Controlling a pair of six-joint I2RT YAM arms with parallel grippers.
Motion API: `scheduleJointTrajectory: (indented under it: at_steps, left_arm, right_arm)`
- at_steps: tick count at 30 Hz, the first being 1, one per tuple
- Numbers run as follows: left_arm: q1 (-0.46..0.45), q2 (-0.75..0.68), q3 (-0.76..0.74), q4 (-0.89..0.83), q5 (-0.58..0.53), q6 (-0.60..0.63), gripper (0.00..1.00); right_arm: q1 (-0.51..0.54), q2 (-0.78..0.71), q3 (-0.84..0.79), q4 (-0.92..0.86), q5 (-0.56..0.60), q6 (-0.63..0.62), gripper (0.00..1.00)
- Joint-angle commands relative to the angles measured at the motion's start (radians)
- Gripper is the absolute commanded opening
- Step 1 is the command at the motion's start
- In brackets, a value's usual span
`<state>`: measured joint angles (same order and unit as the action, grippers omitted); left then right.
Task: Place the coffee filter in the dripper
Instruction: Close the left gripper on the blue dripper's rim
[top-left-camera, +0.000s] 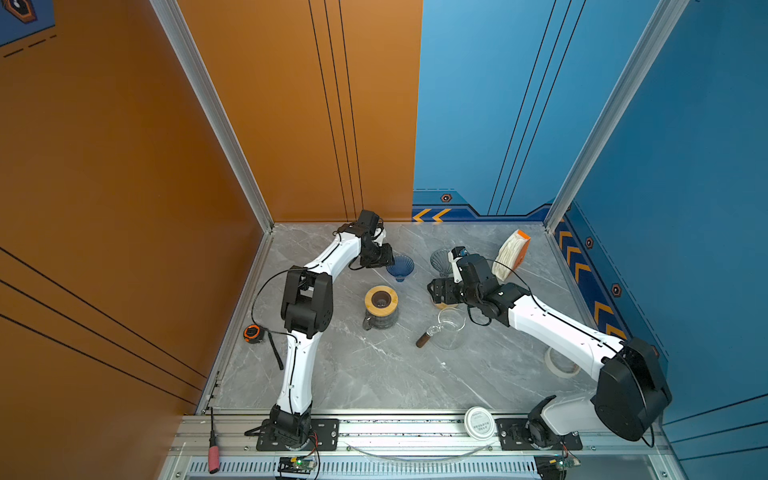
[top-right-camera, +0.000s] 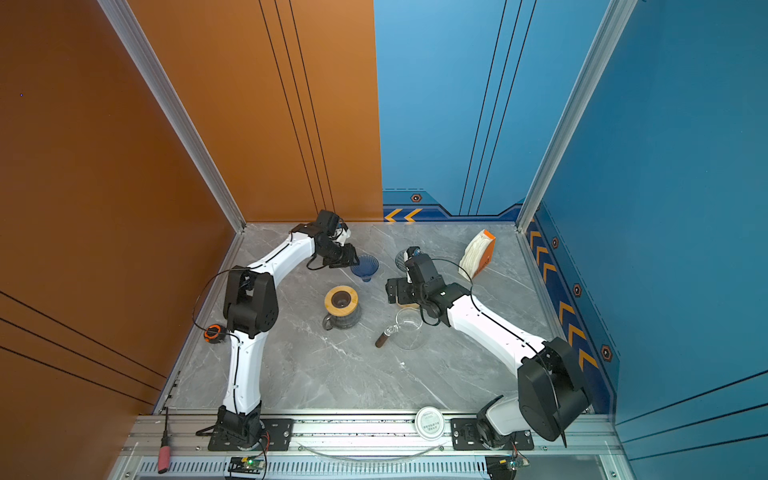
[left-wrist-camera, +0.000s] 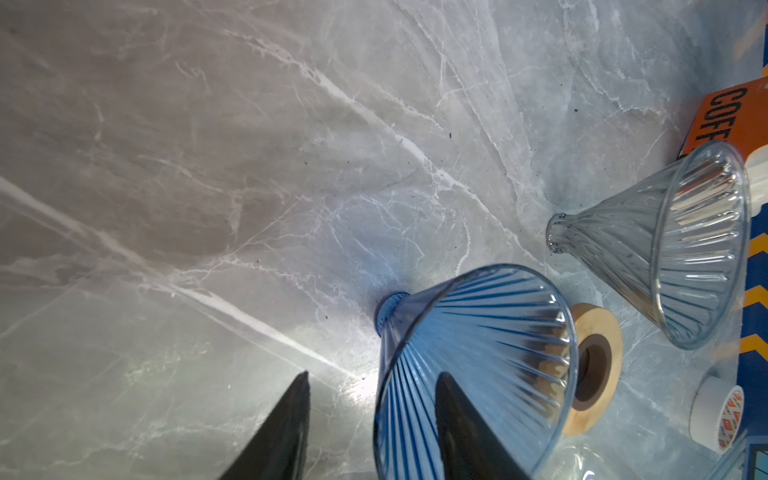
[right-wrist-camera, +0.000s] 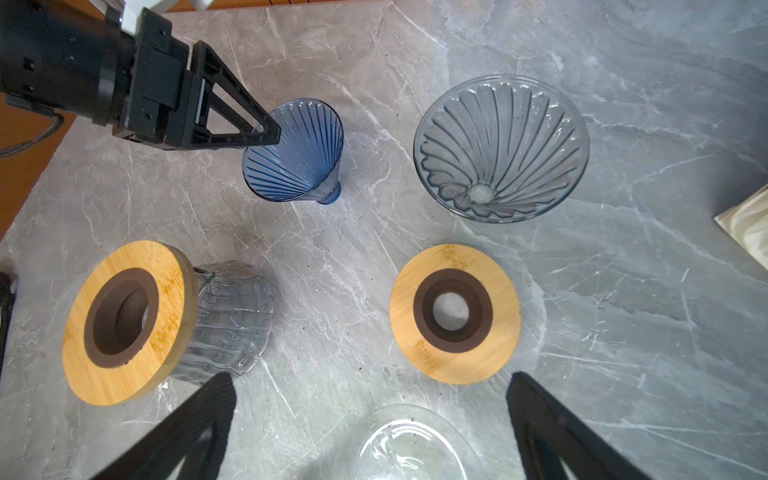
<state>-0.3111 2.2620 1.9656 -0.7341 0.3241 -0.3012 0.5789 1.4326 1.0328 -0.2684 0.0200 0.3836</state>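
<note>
A blue ribbed glass dripper (top-left-camera: 400, 266) (right-wrist-camera: 295, 153) stands on its narrow end on the marble table. My left gripper (left-wrist-camera: 374, 375) (top-left-camera: 384, 259) straddles its rim. One finger is inside the cone and the other outside, and a gap shows between the outer finger and the glass. A grey glass dripper (right-wrist-camera: 500, 147) (left-wrist-camera: 673, 245) stands nearby. White coffee filters stand in an orange box (top-left-camera: 511, 253) (top-right-camera: 478, 253) at the back right. My right gripper (right-wrist-camera: 370, 376) (top-left-camera: 432, 291) hangs open and empty over the table.
A glass server topped with a wooden ring (top-left-camera: 381, 298) (right-wrist-camera: 124, 324) stands mid-table. A loose wooden ring (right-wrist-camera: 455, 313) and a glass carafe (top-left-camera: 451, 328) lie under my right gripper. A tape roll (top-left-camera: 561, 361), a tape measure (top-left-camera: 252, 333) and a white lid (top-left-camera: 479, 422) sit at the edges.
</note>
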Motion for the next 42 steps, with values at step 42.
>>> scheduleJointTrajectory:
  at_steps: [42]
  left_arm:
    - [0.001, 0.027, -0.004, -0.021, 0.071, -0.032, 0.17]
  right_arm:
    - [-0.04, -0.029, 0.007, -0.032, -0.028, 0.008, 1.0]
